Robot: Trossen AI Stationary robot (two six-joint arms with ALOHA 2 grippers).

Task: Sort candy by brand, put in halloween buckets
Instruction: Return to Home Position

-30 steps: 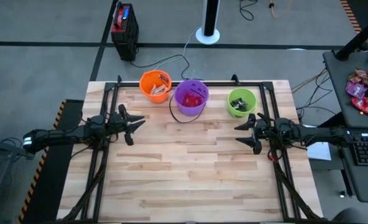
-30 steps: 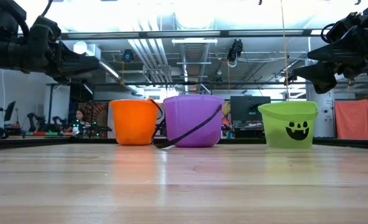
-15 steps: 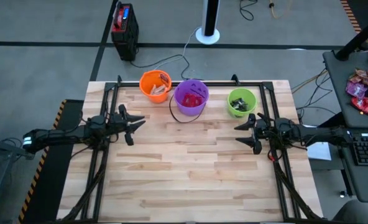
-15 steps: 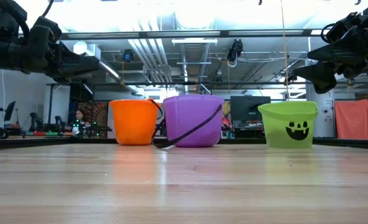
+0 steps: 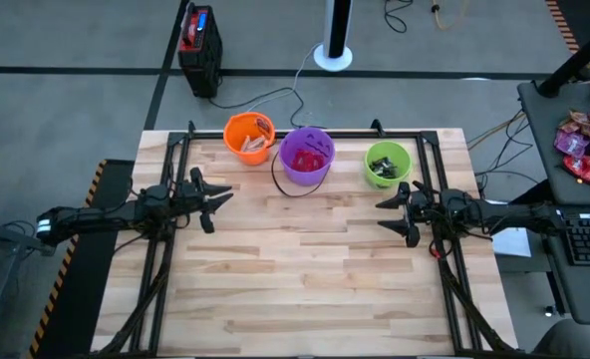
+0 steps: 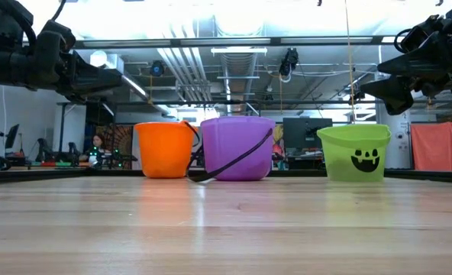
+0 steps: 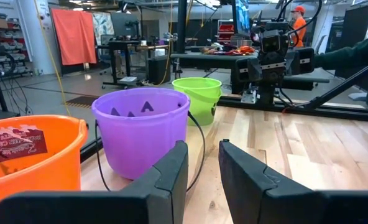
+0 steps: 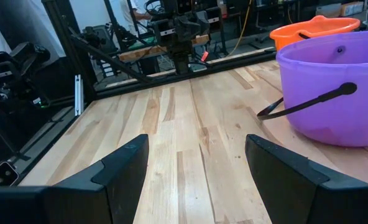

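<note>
Three halloween buckets stand on their bases in a row along the table's far edge: orange (image 5: pixel 248 137), purple (image 5: pixel 306 155) and lime green (image 5: pixel 387 164). Candy lies inside each: a red-wrapped piece leans on the orange bucket's wall (image 7: pixel 16 142), red pieces are in the purple one (image 5: pixel 313 160), and dark pieces are in the green one (image 5: pixel 382 166). My left gripper (image 5: pixel 215 198) hovers above the table's left side, open by a narrow gap and empty. My right gripper (image 5: pixel 393 214) hovers above the right side, wide open and empty. The two grippers face each other.
The purple bucket's black handle (image 5: pixel 278 178) hangs down toward the table on its near-left side. Black frame rails (image 5: pixel 430 175) run along the table's left, right and far edges. A side desk to the right holds a heap of red and pink bags (image 5: pixel 582 145). Bare wood (image 5: pixel 305 259) lies between the arms.
</note>
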